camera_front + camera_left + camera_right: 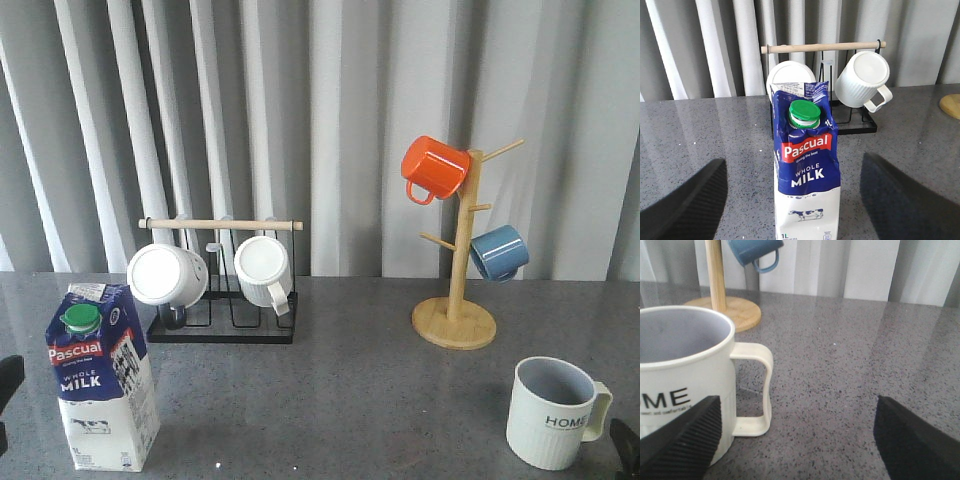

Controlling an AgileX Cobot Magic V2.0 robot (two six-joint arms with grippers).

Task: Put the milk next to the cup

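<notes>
At the lower left of the front view, the milk (100,378) is standing upright on the worktop (340,400), well apart from the cup (553,412) at lower right. Being tall and narrow, it is likely risking a topple if gripped high or off-centre. Left fingers (687,200) are gaping wide either side of it, holding nothing; right fingers (682,440) are likewise spread, empty.

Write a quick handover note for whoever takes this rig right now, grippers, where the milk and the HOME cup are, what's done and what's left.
Left gripper: open, fingers either side of the milk, not closed on it.
Right gripper: open, empty, by the cup.
Milk stands upright at front left of the table; cup upright at front right, far apart.
Done: nothing moved.
Left: grasp the milk, carry it right, set it beside the cup.
</notes>
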